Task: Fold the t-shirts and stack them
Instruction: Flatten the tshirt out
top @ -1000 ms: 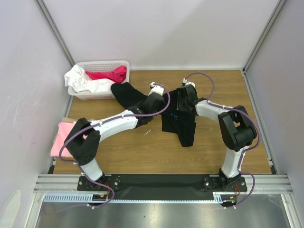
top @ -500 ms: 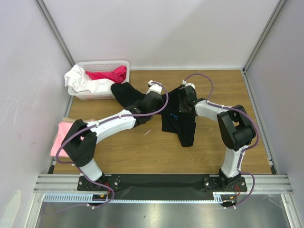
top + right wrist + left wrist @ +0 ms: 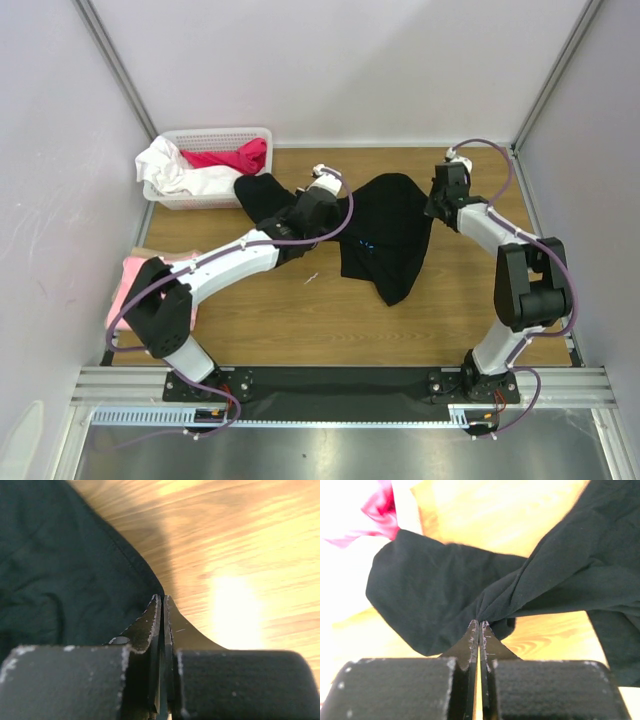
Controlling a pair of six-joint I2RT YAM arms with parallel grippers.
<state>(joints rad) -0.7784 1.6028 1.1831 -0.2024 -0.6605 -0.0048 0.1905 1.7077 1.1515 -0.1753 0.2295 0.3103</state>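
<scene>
Black t-shirt, creased, spread between left end effector and right end effector, both clamped on it.

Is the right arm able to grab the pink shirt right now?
Probably not. The right gripper is shut on the black t-shirt at its edge, over on the right. The pink t-shirt lies at the far left, with the left arm stretched across between them.

Both arms outstretched, jaws clamped tight.
</scene>
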